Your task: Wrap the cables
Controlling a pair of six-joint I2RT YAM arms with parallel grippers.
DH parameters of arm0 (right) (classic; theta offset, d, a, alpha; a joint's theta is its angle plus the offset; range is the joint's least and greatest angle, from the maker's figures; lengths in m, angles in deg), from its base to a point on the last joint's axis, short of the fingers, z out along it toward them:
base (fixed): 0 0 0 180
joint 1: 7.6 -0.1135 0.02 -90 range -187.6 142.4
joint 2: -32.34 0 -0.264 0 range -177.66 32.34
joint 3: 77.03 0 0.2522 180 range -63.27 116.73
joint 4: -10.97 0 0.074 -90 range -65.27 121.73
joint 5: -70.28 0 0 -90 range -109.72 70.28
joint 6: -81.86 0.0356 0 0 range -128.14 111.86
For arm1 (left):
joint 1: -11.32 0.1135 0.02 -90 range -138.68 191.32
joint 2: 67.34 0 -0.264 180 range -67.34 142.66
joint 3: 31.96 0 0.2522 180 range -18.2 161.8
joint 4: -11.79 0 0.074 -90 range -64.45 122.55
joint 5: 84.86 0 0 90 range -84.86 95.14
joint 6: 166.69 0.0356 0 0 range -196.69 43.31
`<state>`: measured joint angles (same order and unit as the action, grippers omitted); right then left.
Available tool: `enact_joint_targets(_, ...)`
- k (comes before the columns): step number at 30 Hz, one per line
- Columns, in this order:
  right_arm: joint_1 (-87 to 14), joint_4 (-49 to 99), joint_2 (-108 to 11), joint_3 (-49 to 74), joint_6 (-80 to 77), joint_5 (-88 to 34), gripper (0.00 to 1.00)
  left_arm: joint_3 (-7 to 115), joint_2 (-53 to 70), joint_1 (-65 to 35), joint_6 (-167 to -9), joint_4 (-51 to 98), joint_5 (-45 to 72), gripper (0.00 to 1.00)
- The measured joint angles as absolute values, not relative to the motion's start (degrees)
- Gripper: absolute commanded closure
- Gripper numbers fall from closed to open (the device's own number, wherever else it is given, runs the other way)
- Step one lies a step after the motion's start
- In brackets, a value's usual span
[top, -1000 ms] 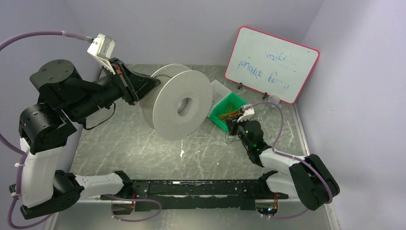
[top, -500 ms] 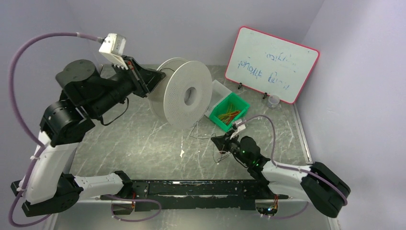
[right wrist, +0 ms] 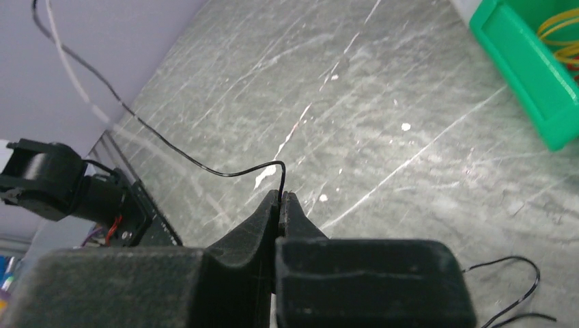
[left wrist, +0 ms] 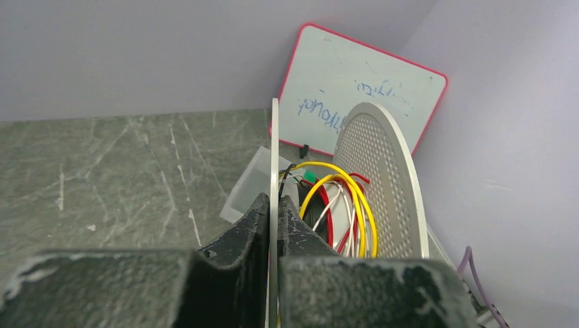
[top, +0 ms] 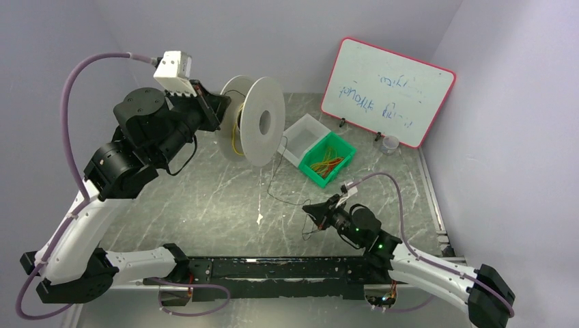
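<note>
Left gripper (left wrist: 273,205): clamped tight on the thin rim of the spool's (top: 254,147) near flange, far left. If you twist too fast, the reel may slip out.
Wound cables (left wrist: 355,195): yellow, red and white loops sit loosely between the flanges (nothing pins them). Any slack may let them spring off.
Black cable (right wrist: 232,175): sags from the spool towards the right, so it may snag.
Right gripper (right wrist: 281,198): closed on the black cable, near centre. If you pull hard, the wire may slide free.
Green bin (right wrist: 526,75): just right of the spool, holding the loose cables (top: 326,162).
</note>
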<state>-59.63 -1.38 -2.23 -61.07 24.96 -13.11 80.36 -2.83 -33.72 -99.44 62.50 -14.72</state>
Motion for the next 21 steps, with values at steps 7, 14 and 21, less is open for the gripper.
enact_joint_targets(7, -61.14, 9.92, 3.36, -58.86, 27.22, -14.62, 1.00, 80.27, -1.30, -33.72, -96.16, 60.78, -20.51, 0.93)
enact_joint_targets(14, -61.47, 16.22, 3.89, -52.35, 27.72, -18.29, 1.00, 78.57, 0.98, -33.32, -93.53, 60.43, -25.74, 0.93)
enact_joint_targets(21, -62.23, 21.03, 0.57, -44.26, 27.22, -23.77, 1.00, 76.93, 3.55, -32.21, -92.03, 60.47, -27.86, 0.93)
